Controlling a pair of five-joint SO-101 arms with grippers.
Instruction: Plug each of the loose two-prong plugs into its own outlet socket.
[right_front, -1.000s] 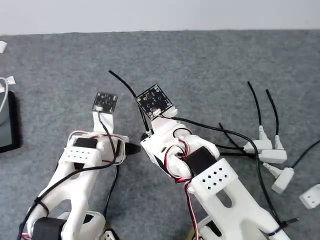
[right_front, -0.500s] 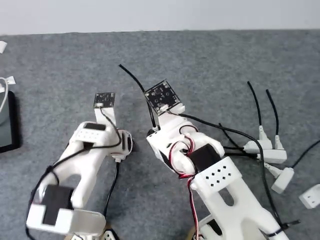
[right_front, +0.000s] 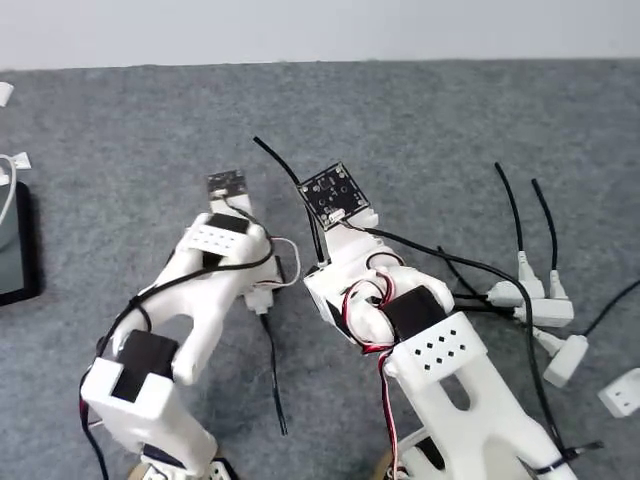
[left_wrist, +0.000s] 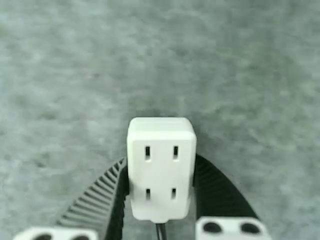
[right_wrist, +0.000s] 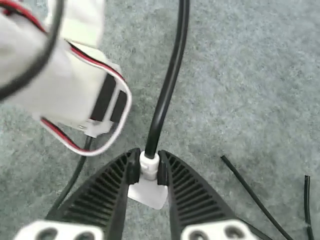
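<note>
A white outlet socket block (left_wrist: 161, 167) with two pairs of slots faces the left wrist view, and my left gripper (left_wrist: 161, 175) is shut on its sides above the grey carpet. My right gripper (right_wrist: 147, 164) is shut on a white two-prong plug (right_wrist: 148, 192), whose black cable (right_wrist: 170, 85) runs away from it. In the high view the left arm (right_front: 215, 280) and right arm (right_front: 400, 320) stand close together mid-table. Three white plugs (right_front: 545, 312) with black cables lie plugged into outlet blocks at the right.
Another white outlet block (right_front: 622, 392) lies at the right edge. A black device (right_front: 15, 245) sits at the left edge. The socket's black cord (right_front: 275, 380) trails toward the front between the arms. The left arm's wrist (right_wrist: 65, 75) is close beside the held plug.
The left arm has swung forward and to the right, closing on the right arm. The right arm with the plug shifted slightly right, and the cable's free end moved with it.
</note>
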